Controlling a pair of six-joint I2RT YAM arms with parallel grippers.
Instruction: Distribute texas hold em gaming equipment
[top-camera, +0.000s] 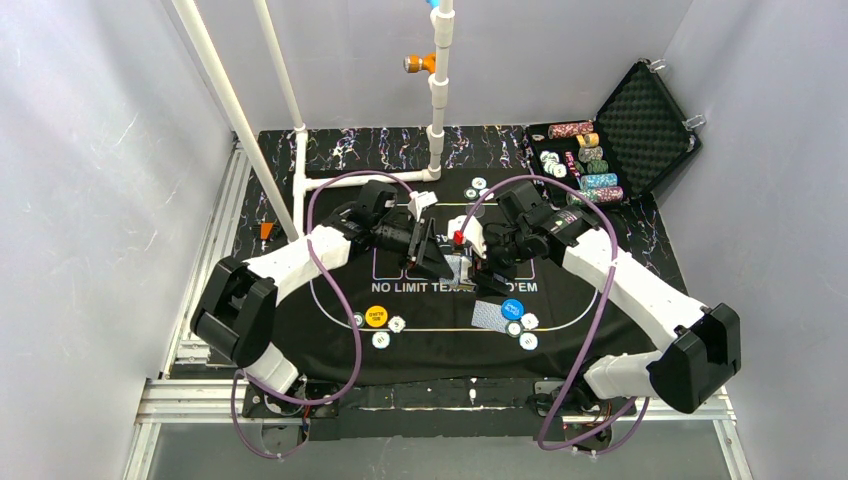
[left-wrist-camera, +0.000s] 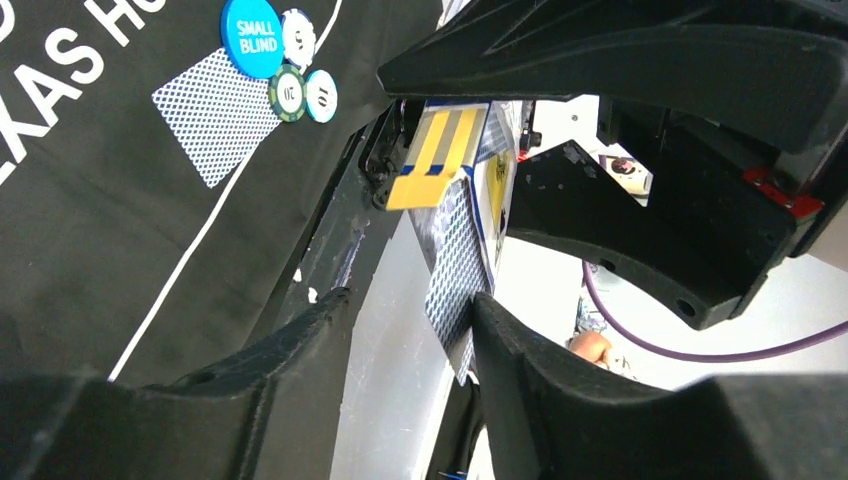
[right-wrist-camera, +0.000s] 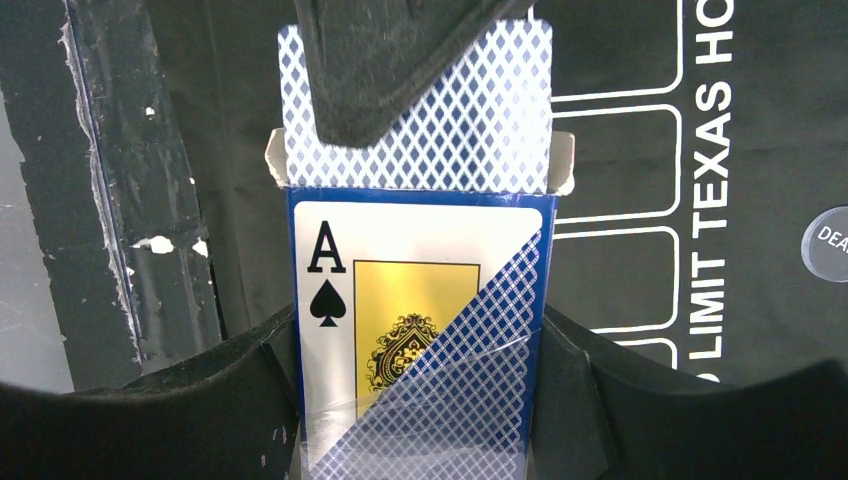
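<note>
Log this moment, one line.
step: card draw | right gripper: shut on card box | left gripper: open, astride protruding card | placed: dealt card beside blue button disc

We read "NO LIMIT TEX" and "'EM" on the mat (top-camera: 440, 345), and "LIMIT TEXAS HO" from the right wrist. At 11 o'clock from the left wrist, the blue disc (left-wrist-camera: 250, 35) says "SMALL BLIND". The card box (right-wrist-camera: 415, 330) shows "A" over a spade, and at 3 o'clock the grey disc (right-wrist-camera: 828, 243) shows "DEA".
</note>
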